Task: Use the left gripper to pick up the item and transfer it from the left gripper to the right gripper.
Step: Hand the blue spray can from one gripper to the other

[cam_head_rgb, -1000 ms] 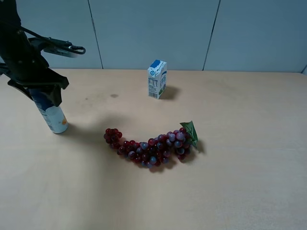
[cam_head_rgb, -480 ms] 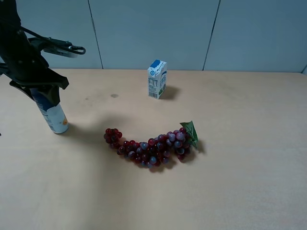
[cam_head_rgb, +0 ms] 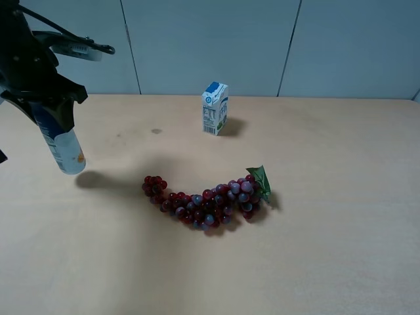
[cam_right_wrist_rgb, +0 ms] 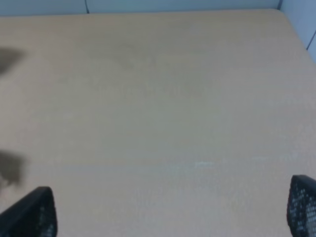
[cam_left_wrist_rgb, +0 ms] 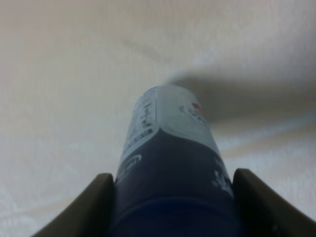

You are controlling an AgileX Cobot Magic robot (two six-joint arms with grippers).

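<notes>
The item, a slim bottle [cam_head_rgb: 63, 148] with a dark blue upper part and a white lower part with an orange mark, hangs tilted above the table at the far left. My left gripper [cam_head_rgb: 47, 113] is shut on its blue upper part. The left wrist view shows the bottle [cam_left_wrist_rgb: 170, 168] between the two fingers [cam_left_wrist_rgb: 94, 205], its white end clear of the table. My right gripper [cam_right_wrist_rgb: 170, 217] is open over bare table, with only its fingertips [cam_right_wrist_rgb: 34, 212] showing; it does not show in the exterior high view.
A small white-and-blue carton [cam_head_rgb: 214, 108] stands at the back middle of the tan table [cam_head_rgb: 328, 249]. A red-purple grape bunch [cam_head_rgb: 207, 200] with a green leaf lies in the middle. A grey wall runs behind the table.
My left gripper has lifted the bottle off the table and moved it slightly left. The bottle's shadow now lies apart from it.
</notes>
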